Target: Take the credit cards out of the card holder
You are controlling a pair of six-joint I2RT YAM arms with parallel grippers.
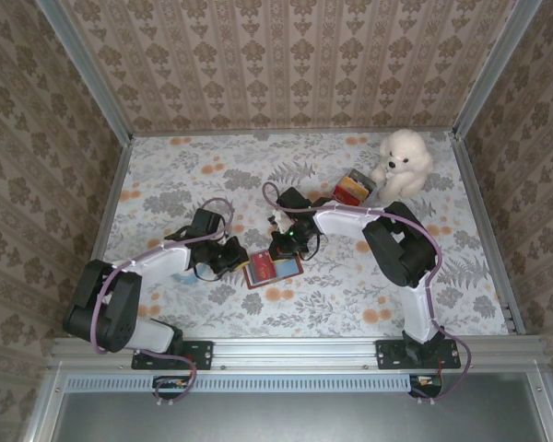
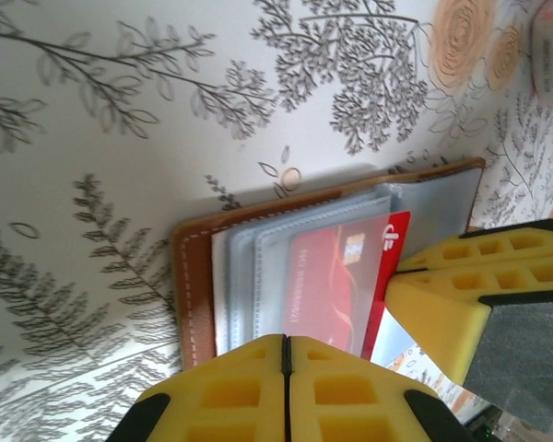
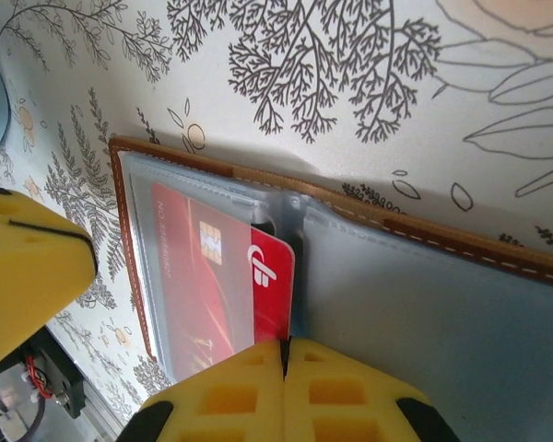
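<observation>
Mid-extraction, I judge: the holder [image 1: 273, 268] lies open mid-frame on the worktop [image 1: 369, 295], a red card [image 3: 271, 276] peeking out, the jaws of left gripper [image 2: 286, 368] and right gripper [image 3: 284, 368] both together beside it; next, draw it clear.

Two grippers, left gripper [image 1: 232, 257] and right gripper [image 1: 282, 247], one holder [image 1: 273, 269] between them, one red card [image 2: 336, 281] showing in it, one plush dog [image 1: 402, 164] and one box [image 1: 354, 188] beyond the right.

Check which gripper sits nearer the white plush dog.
Right. The right gripper is at the card holder's edge toward the plush dog; the left gripper is farther from it.
</observation>
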